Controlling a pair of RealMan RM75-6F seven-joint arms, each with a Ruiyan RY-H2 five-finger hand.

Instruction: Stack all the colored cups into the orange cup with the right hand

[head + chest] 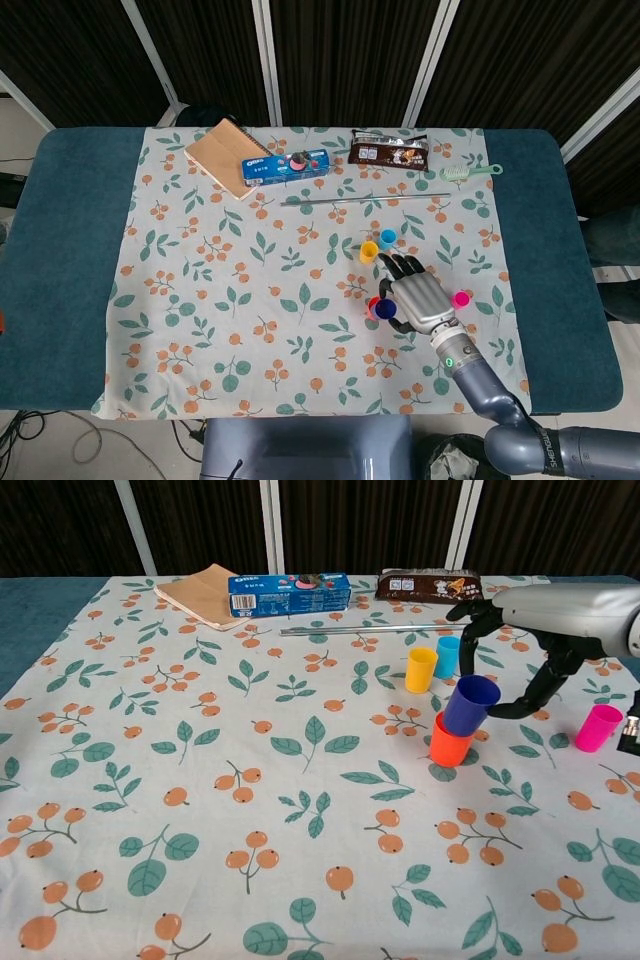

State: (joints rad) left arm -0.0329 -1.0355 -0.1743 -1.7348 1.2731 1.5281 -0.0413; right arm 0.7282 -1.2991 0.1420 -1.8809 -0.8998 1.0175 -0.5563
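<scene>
1. Your right hand (545, 630) holds the purple cup (470, 704), fingers wrapped round its far side, over the right half of the tabletop (70, 250).
2. The purple cup is tilted, its base sunk into the mouth of the orange cup (449, 746); the chest view shows it leaning right and not sitting flush.
3. The orange cup stands upright on the floral cloth (200, 780). In the head view only a sliver of it shows at the hand's left edge (372, 308).
4. The yellow cup (420, 669) and the light blue cup (448, 656) stand upright just beside each other, a little beyond the orange cup.
5. The pink cup (598, 727) stands upright to the right of the hand, apart from the other cups.
6. Along the far edge of the cloth: a tan notebook (222, 155), a blue biscuit box (285, 166) touching it, a dark snack packet (388, 148) and a pale green brush (468, 172). A thin metal rod (365, 198) lies between those and the cups.
7. Your left hand shows in neither view.
</scene>
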